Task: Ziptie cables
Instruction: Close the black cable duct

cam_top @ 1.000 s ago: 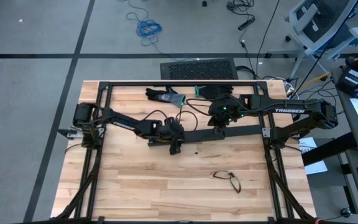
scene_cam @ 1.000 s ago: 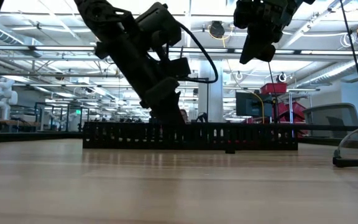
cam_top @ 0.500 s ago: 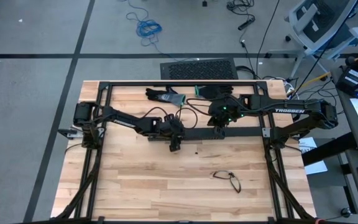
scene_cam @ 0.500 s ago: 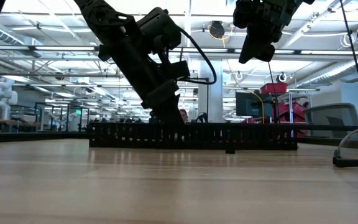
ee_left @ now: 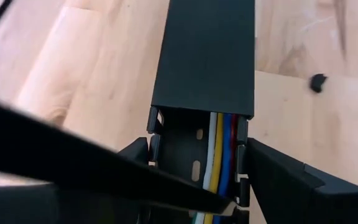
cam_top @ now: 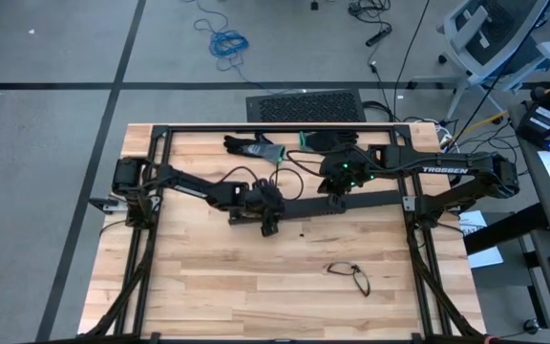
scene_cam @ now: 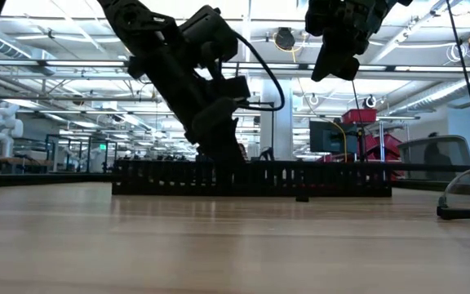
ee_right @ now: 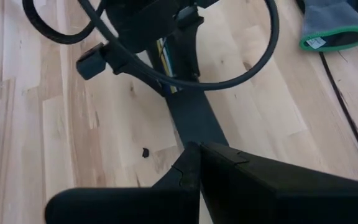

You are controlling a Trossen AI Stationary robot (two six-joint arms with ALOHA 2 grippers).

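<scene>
Cables (ee_left: 219, 152) inside black duct (cam_top: 351, 204) mid-tabletop (cam_top: 208, 277), lid covering most. Left gripper (cam_top: 269, 222) astride duct's open end, fingers spread. Right gripper (cam_top: 336, 203) closed above duct, empty. Glove (cam_top: 251, 146), glasses (cam_top: 351, 275) nearby.

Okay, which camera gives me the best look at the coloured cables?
The left wrist view: the cables lie side by side in the black duct, partly under its cover. The right wrist view shows only a sliver. The high and low views show just the duct.

Cables in the duct
Cables (ee_left: 221, 155), white, yellow, blue and red, run side by side inside the black duct (ee_left: 205, 56).
</scene>
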